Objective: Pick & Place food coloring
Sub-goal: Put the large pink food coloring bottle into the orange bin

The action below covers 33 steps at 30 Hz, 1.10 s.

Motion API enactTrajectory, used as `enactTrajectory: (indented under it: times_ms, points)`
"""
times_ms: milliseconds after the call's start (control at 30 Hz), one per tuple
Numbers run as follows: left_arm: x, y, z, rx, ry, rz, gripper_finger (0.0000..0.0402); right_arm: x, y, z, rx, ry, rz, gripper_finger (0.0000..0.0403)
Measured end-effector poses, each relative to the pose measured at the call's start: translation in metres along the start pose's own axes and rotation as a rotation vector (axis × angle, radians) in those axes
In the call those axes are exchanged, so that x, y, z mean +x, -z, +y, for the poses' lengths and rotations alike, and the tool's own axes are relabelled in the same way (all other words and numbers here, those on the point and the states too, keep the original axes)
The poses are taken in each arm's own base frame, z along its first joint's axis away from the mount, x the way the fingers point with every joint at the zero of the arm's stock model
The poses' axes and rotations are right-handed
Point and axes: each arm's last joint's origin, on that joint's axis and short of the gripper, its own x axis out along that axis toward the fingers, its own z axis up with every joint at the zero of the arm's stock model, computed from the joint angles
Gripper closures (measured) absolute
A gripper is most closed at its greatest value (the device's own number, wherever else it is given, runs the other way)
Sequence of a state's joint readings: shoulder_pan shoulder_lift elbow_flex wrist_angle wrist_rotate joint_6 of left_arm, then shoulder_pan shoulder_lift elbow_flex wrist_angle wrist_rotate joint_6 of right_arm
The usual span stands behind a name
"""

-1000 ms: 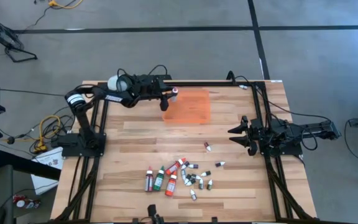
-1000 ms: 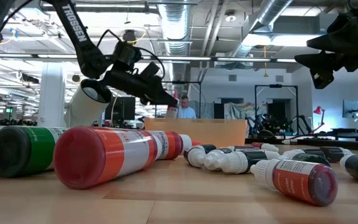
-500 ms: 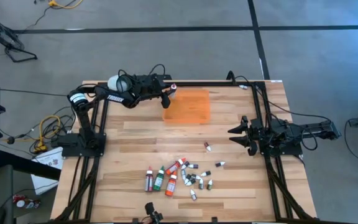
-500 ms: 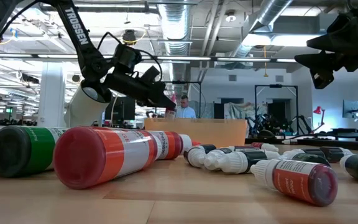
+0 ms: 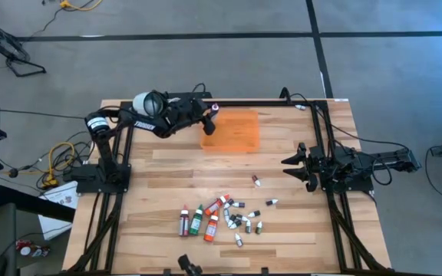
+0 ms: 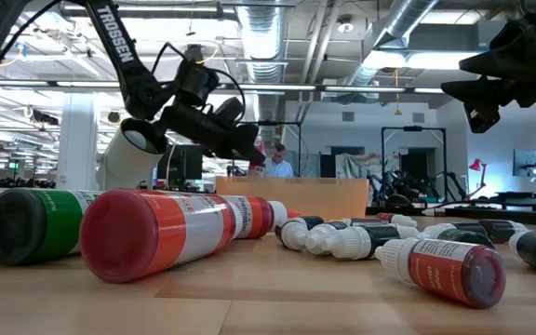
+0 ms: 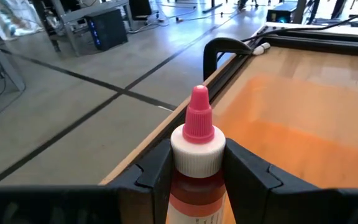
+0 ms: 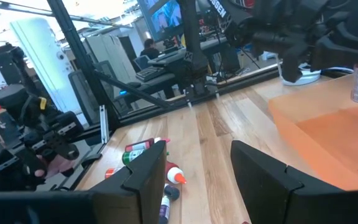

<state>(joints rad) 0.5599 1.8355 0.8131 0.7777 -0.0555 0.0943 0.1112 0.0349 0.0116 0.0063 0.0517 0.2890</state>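
Table [image 5: 167,165]: light wood slats, dark rails along the far edge and both sides.
Left arm [image 5: 117,123]: reaches from its base at the table's left side toward the far edge, wrist just beside the bin's far-left corner.
Right arm [image 5: 359,165]: parked at the table's right side, well apart from everything else.
Orange bin [image 5: 232,132]: open-topped, rectangular, lying on the far half of the table near the rear rail.
Bottle cluster [image 5: 221,217]: food coloring heaped on the near half of the table; longer red, orange and green bottles on the left of the heap, tiny droppers on its right, all lying on their sides. In the low view the orange-and-red one [image 6: 161,233] is closest to the camera.
Stray dropper [image 5: 256,181]: alone, between the cluster and the bin.
Left gripper [image 5: 208,119]: clamped narrow on one red bottle, held above the table at the bin's far-left edge.
Held bottle [image 7: 194,168]: upright between the fingers [image 7: 154,171], red body, white cap, pink tip; fingers press both sides of the cap's base.
Right gripper [image 5: 291,163]: fingers parted, nothing between them, pointing toward the table's middle.
Person [image 6: 275,160]: in the room beyond the table, low and right wrist views.
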Motion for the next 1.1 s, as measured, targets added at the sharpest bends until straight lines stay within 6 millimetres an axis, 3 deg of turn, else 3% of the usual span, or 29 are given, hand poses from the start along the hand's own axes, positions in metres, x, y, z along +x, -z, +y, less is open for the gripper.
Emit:
enactTrajectory:
  times_ms: [367,1100]
  points:
    - [-0.002,-0.007,-0.021,-0.101,-0.04,-0.048,0.0287,0.0,0.0,0.0,0.0,0.0,0.0,0.023]
    - [-0.003,0.008,-0.018,-0.149,-0.181,0.097,0.0287,0.0,0.0,0.0,0.002,0.001,-0.001,0.023]
